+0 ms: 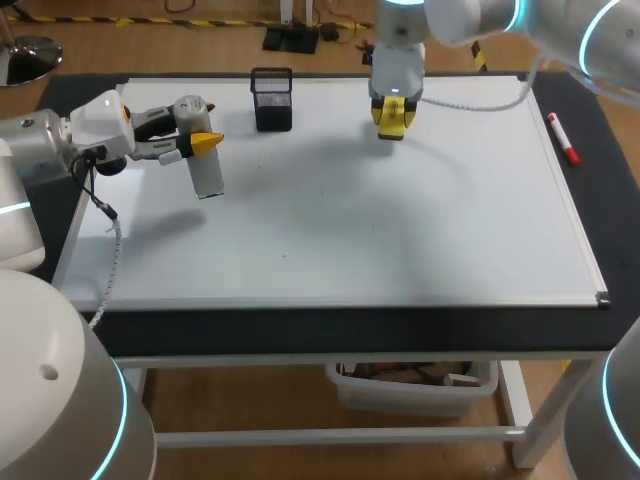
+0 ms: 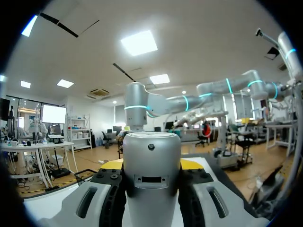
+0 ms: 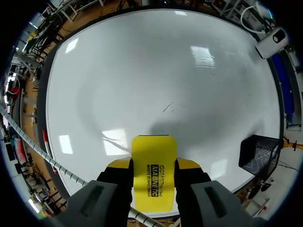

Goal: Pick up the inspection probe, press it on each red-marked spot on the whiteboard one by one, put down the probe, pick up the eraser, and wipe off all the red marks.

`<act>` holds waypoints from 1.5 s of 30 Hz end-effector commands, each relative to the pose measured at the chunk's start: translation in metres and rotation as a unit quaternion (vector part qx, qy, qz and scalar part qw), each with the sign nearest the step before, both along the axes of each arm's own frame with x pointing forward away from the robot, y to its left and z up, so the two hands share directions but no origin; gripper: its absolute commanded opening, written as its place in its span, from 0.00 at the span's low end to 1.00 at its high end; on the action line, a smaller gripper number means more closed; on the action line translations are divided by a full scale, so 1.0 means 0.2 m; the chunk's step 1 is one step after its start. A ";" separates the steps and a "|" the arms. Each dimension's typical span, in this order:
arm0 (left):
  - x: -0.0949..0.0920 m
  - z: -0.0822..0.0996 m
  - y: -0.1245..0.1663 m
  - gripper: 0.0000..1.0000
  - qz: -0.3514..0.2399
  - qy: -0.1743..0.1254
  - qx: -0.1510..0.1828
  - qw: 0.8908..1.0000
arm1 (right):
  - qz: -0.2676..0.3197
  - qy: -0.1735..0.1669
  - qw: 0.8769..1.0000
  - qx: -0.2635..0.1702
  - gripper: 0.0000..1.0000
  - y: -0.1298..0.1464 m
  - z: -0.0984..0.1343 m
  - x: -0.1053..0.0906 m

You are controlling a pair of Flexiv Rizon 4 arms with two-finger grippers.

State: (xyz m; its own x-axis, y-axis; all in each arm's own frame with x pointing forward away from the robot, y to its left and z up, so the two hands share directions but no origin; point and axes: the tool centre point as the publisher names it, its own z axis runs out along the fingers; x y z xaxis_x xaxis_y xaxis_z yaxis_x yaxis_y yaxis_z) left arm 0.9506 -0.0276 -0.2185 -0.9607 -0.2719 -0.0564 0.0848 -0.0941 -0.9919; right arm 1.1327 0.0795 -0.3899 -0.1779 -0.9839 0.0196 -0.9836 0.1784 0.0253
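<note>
My left gripper (image 1: 205,145) hovers over the whiteboard's (image 1: 400,230) far left part, shut on the inspection probe (image 1: 207,175), a silvery grey cylinder hanging down from it. In the left wrist view the probe (image 2: 151,175) fills the gap between the fingers of the left gripper (image 2: 151,165). My right gripper (image 1: 392,118) is at the board's far edge, right of the middle, shut on the yellow eraser (image 1: 390,120). From the right wrist, the eraser (image 3: 153,172) sits between the fingers of the right gripper (image 3: 152,165) above the whiteboard (image 3: 142,71). I see no red marks, only a faint grey smudge (image 3: 168,107).
A black mesh pen holder (image 1: 272,98) stands at the board's far edge between the two grippers, and it also appears as the mesh holder (image 3: 259,153) beside the right gripper. A red marker (image 1: 563,138) lies off the board's right edge on the dark table.
</note>
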 end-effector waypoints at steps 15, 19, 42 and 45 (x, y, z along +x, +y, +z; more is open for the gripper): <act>0.00 0.00 0.00 0.00 0.000 -0.002 -0.001 1.000 | 0.025 0.062 0.998 -0.003 0.00 0.07 -0.10 0.17; 0.00 0.00 0.00 0.00 0.000 -0.002 -0.001 1.000 | 0.026 0.065 0.998 -0.002 0.00 0.07 -0.12 0.18; 0.00 0.00 0.00 0.00 0.000 -0.002 -0.001 1.000 | 0.007 0.059 0.998 0.003 1.00 0.01 -0.12 0.17; 0.00 0.00 0.00 0.00 0.000 -0.002 -0.001 1.000 | -0.033 0.045 0.998 0.024 1.00 -0.05 -0.07 0.16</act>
